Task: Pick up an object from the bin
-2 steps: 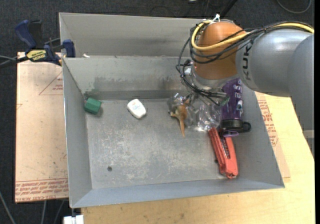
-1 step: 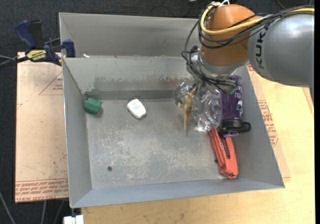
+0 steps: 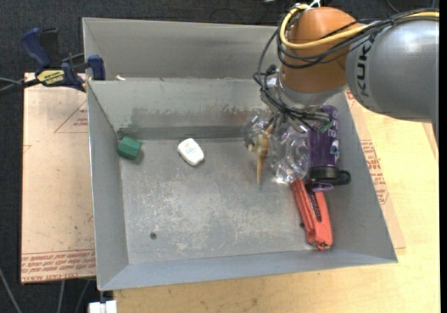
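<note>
My gripper (image 3: pixel 292 120) hangs low over the bin's right side, just under the orange cover on the wrist. Directly below it lies a crumpled clear plastic wrapper (image 3: pixel 285 149) with a thin brownish stick (image 3: pixel 260 162) poking down from its left edge. Touching the wrapper on the right is a purple bottle (image 3: pixel 325 138) with a black looped cap at its lower end. I cannot make out whether anything is in the gripper's grasp.
A red and black hand tool (image 3: pixel 314 215) lies along the right wall towards the front. A white oval piece (image 3: pixel 191 151) and a small green block (image 3: pixel 129 148) sit at the back left. The arm reaches in from the right.
</note>
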Available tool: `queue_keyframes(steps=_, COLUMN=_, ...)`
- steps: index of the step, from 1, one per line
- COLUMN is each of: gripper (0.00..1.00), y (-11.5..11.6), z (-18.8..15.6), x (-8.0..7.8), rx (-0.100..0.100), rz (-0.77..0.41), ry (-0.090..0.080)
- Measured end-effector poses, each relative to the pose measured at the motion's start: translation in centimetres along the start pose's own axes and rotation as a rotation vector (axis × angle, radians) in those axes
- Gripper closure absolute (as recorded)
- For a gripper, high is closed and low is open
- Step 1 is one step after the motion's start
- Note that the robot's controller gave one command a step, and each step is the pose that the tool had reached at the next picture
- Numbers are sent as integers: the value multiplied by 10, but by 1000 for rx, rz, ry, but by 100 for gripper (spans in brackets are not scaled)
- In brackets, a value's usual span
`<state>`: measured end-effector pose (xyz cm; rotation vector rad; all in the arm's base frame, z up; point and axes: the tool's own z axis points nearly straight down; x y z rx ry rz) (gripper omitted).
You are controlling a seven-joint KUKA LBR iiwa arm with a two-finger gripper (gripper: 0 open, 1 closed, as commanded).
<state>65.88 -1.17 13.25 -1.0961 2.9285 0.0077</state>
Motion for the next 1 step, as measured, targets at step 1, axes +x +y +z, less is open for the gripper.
queue_keyframes(steps=1, gripper=100, y=-1, z=-37, x=-3, rx=5, rz=1, ry=-7)
